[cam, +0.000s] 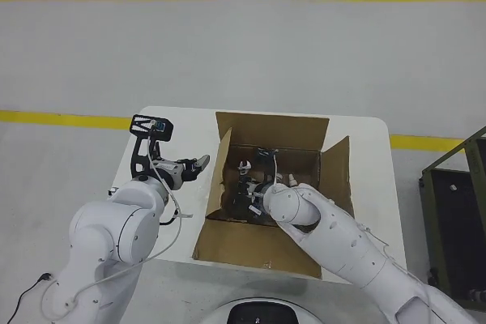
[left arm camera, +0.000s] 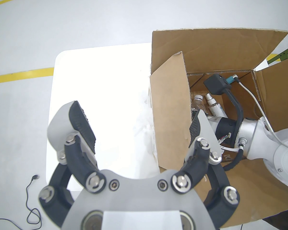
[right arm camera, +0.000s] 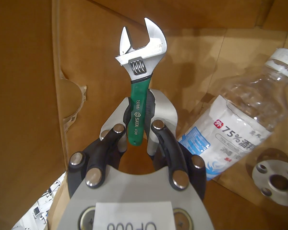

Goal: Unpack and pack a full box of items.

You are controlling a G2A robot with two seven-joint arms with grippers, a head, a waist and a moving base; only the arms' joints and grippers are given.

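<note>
Right gripper (right arm camera: 139, 117) is inside the cardboard box (cam: 269, 130), jaws clamped on a green-handled adjustable wrench (right arm camera: 141, 56), its handle partly hidden between them. A clear bottle (right arm camera: 242, 120) lies near, cap partly cut off. Left gripper (left arm camera: 139, 118) is over the table (left arm camera: 98, 72), jaws apart.

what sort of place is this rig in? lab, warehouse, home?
Probably a robot test floor or workshop hall, not a home: bare grey floor with a yellow line, one white table holding a cardboard box, and a green metal rack at the edge.
</note>
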